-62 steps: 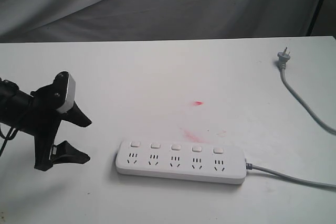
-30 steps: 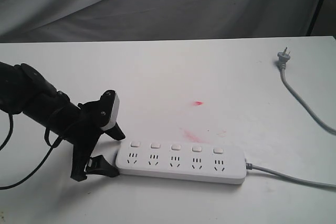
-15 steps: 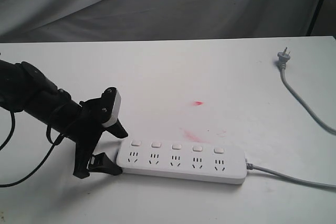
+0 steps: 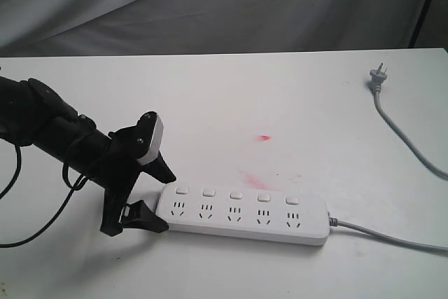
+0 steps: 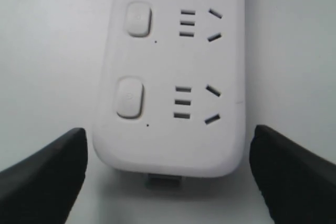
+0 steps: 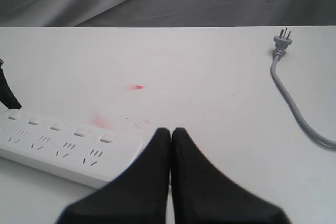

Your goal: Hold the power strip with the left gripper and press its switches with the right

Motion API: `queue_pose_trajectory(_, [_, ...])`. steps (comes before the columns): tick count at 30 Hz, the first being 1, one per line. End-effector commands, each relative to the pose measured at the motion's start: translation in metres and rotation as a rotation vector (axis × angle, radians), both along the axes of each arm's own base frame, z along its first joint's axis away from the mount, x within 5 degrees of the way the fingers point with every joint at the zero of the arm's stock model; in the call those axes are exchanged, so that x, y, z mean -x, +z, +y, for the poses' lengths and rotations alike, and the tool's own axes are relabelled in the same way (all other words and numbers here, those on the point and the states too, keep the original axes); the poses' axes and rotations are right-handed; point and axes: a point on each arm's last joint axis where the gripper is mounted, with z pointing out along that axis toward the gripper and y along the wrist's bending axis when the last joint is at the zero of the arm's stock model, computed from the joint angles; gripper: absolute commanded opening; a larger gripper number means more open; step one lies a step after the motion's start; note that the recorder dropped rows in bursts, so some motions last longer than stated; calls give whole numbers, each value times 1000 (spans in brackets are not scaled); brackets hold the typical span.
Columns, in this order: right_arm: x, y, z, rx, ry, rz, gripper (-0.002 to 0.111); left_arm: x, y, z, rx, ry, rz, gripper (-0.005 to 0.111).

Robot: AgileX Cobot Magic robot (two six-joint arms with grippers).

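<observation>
L claw (image 4: 167,202) slid fwd low, spread astride power strip (image 4: 241,216) end; R claw (image 6: 170,130) closed.

On the white table (image 4: 231,96), a grey plug (image 4: 378,75) lies near the far corner, red smears (image 4: 263,137) mid-table.

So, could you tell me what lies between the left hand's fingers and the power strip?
Only bare white table: in the left wrist view the open left hand straddles the end of the power strip, a gap on each side.
</observation>
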Motion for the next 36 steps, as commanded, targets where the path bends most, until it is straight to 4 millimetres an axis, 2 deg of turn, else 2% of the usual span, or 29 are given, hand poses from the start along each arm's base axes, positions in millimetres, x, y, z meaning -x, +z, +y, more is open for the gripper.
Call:
queue_pose_trajectory(1, [0, -1, 0, 2, 5, -7, 0, -1, 3, -3, 23, 11, 3, 79])
queue_pose_trajectory(7, [0, -1, 0, 2, 5, -7, 0, -2, 2, -3, 15, 20, -8, 76])
queue_pose_trajectory(18, [0, -1, 0, 2, 5, -7, 0, -3, 2, -3, 12, 23, -13, 36])
queue_pose_trajectory(36, [0, -1, 0, 2, 5, -7, 0, -3, 2, -3, 12, 23, -13, 0])
